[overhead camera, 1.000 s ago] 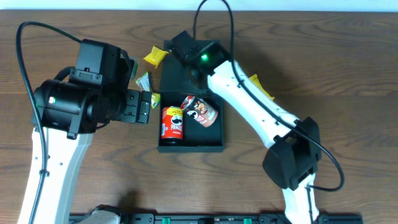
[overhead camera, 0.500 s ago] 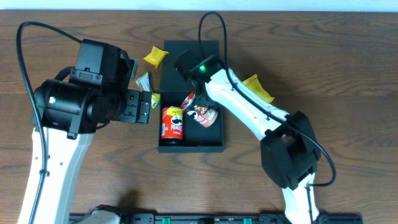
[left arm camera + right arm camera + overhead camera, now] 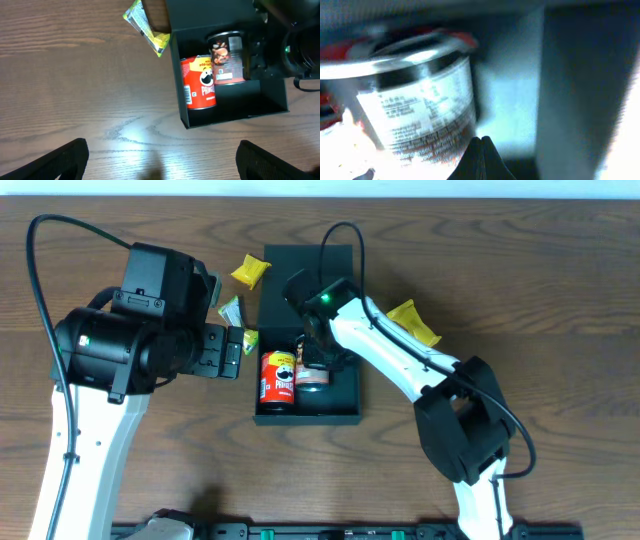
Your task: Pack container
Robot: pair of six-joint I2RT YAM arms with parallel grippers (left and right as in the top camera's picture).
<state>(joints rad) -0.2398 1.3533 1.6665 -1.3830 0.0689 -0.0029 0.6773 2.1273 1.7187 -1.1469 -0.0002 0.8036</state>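
Note:
The dark teal container (image 3: 336,404) lies open mid-table, its flap lid (image 3: 300,258) laid flat behind it. Inside are a red chip can (image 3: 277,378) and a darker red-labelled can (image 3: 312,370), side by side. My right gripper (image 3: 320,348) reaches into the container next to the darker can; in the right wrist view its fingertips (image 3: 481,150) are pressed together and empty, with the can (image 3: 415,110) just left and the container wall (image 3: 585,90) to the right. My left gripper (image 3: 162,165) is open over bare table, left of the container (image 3: 260,95).
Yellow snack packets lie beside the lid at the left (image 3: 248,270) and under the right arm (image 3: 413,320). A green-yellow packet (image 3: 231,308) lies by the left gripper and also shows in the left wrist view (image 3: 145,27).
My right gripper has moved from over the lid down into the container. The darker can has shifted left, from tilted to lying next to the red can. The left arm has not moved.

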